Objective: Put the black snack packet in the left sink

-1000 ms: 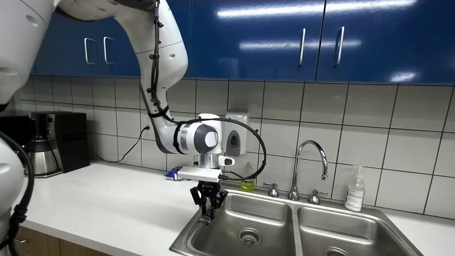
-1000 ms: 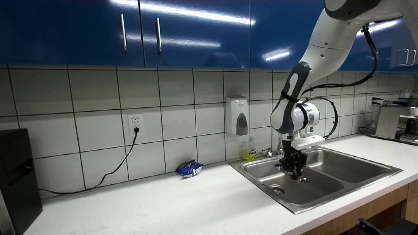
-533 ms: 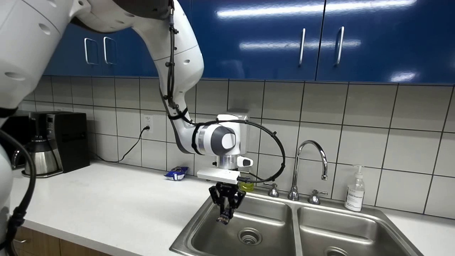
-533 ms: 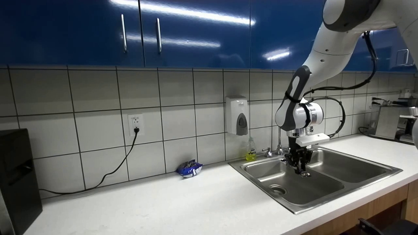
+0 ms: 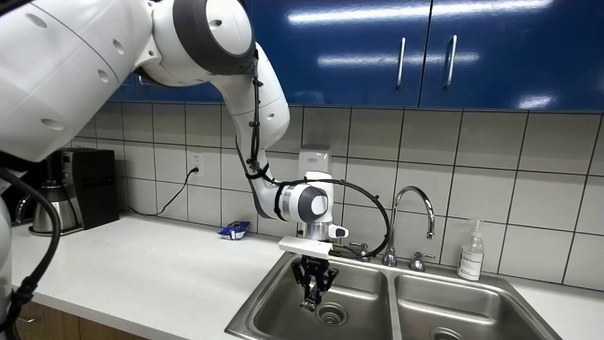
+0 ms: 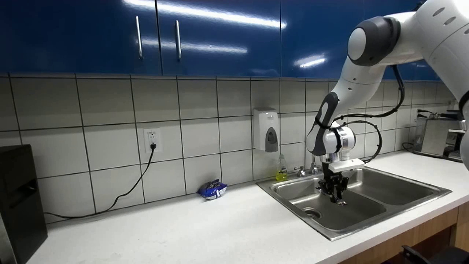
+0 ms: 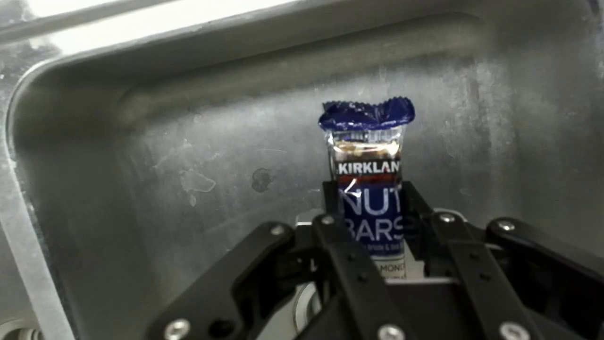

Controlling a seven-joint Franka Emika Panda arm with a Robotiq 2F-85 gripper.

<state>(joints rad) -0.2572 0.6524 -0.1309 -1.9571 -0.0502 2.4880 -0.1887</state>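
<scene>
Kitchen area: steel left sink (image 5: 363, 307) and right sink (image 5: 448, 304), faucet (image 5: 390, 256), pump bottle (image 5: 471, 262), wall dispenser (image 6: 265, 123), blue cabinets (image 5: 349, 80) above far tiled wall (image 5: 486, 193), coffee maker (image 5: 92, 189) on left of white counter (image 5: 155, 264)

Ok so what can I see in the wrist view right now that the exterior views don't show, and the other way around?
Only the wrist view lets you read NUT BARS on the snack packet. Only the exterior views show the blue cabinets, the wall dispenser and the blue bag. Wrist and exterior views all share the gripper, holding the snack packet over the left sink.
</scene>
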